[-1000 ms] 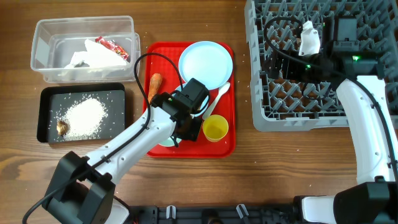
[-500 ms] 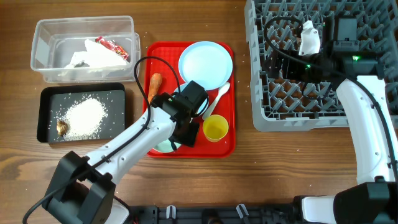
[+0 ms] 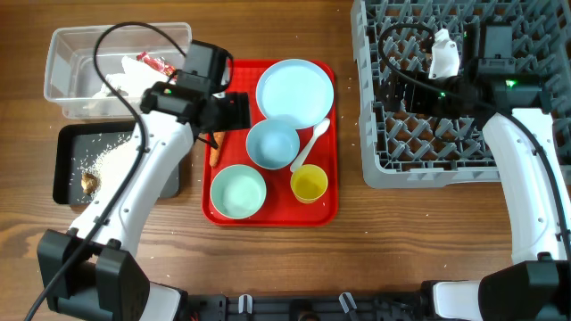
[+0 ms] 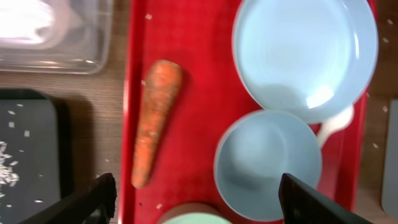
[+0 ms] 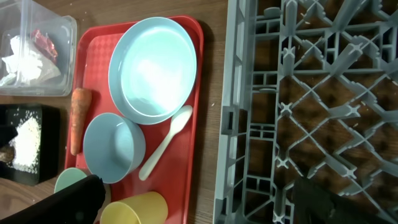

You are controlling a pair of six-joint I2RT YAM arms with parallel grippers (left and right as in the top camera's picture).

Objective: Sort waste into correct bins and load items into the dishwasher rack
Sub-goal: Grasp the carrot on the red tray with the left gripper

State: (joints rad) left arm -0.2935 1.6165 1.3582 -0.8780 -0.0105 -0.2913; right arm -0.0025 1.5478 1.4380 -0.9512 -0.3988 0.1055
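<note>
Hovering over the red tray's left edge: left fingers, spread wide and empty, above the carrot lying lengthwise there. Parked right of the red tray, over the grey rack: right fingers, fully spread, nothing held. Sitting on the red tray: pale blue plate at far end, light blue bowl just beside it, white spoon right of that bowl, green-white bowl near-left, yellow cup near-right; left of the red tray: clear tub holding napkin and red wrapper, black tray holding rice and a brown scrap.
</note>
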